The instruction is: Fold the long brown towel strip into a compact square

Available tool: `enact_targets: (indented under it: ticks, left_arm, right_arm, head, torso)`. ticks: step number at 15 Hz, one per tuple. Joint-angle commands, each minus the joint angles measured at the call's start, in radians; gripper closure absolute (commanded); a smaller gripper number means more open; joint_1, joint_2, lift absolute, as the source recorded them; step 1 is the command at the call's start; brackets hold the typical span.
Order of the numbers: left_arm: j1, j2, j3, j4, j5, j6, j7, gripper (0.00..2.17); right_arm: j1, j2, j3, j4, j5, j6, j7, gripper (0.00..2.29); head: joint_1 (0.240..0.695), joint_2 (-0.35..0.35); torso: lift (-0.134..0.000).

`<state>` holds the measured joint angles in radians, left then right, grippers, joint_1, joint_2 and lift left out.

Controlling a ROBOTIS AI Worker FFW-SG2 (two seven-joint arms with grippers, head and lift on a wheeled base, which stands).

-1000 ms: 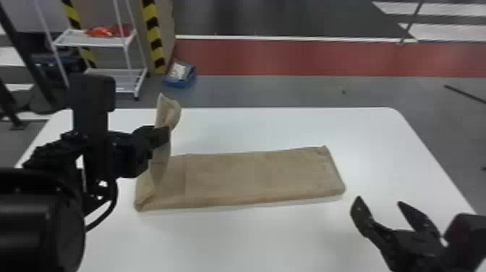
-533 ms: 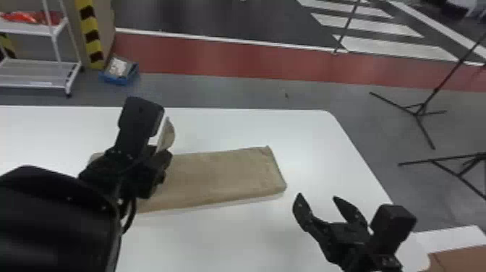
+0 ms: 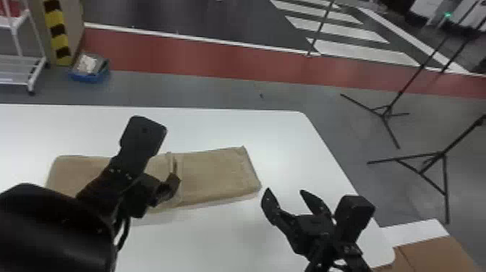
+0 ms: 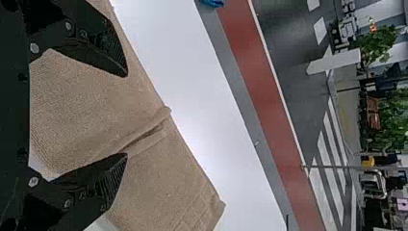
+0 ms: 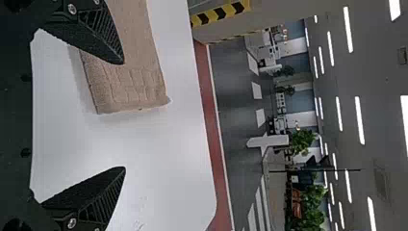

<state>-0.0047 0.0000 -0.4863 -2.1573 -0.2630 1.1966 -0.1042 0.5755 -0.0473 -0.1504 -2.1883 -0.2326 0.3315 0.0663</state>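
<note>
- Black left arm [image 3: 54, 231] enters from the near left, its left gripper [image 3: 173, 182] open.
- Right gripper [image 3: 285, 191], near right, fingers spread, tips pointing far.

This place seems to be a large indoor hall, of the workshop or robot lab kind. Beyond the far edge of the white table [image 3: 296, 144], the grey floor [image 3: 202, 88] meets a red lane [image 3: 217, 59], and after it comes dark floor [image 3: 173, 14] with white crossing stripes [image 3: 336, 29]. Beyond the table, toward the left, there are a wheeled white rack [image 3: 14, 68] and yellow-and-black warning bands [image 3: 58, 32]. To the right of the table stand black tripod stands [image 3: 387, 110]. High above the table level, long ceiling lights [image 5: 360, 120] run in rows.
</note>
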Motion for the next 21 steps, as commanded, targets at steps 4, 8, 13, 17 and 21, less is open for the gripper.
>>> enact_targets:
  ticks: [4, 8, 13, 17, 21]
  left_arm:
    - [0.235, -0.003, 0.345, -0.065, 0.084, -0.375, 0.011, 0.02]
    - [0.313, -0.003, 0.566, -0.018, 0.24, -0.608, 0.003, 0.02]
    - [0.33, -0.003, 0.621, 0.123, 0.324, -0.844, -0.026, 0.02]
    - [0.356, -0.003, 0.634, 0.201, 0.381, -1.019, -0.014, 0.02]
    - [0.361, -0.003, 0.637, 0.228, 0.421, -1.047, -0.026, 0.02]
  right_arm:
    - [-0.217, 0.001, 0.13, 0.104, 0.061, 0.183, 0.073, 0.1]
    - [-0.313, 0.012, 0.224, 0.179, 0.102, 0.211, 0.122, 0.11]
    - [-0.393, 0.017, 0.305, 0.269, 0.147, 0.202, 0.162, 0.11]
    - [-0.436, 0.02, 0.341, 0.34, 0.182, 0.211, 0.161, 0.12]
    - [-0.454, 0.02, 0.344, 0.392, 0.206, 0.208, 0.161, 0.13]
  head:
    - [0.695, -0.181]
    - [0.695, 0.027]
    - [0.695, 0.173]
    - [0.695, 0.217]
    - [0.695, 0.23]
  torso:
    - [-0.126]
    - [-0.126]
    - [-0.126]
    - [-0.126]
    - [-0.126]
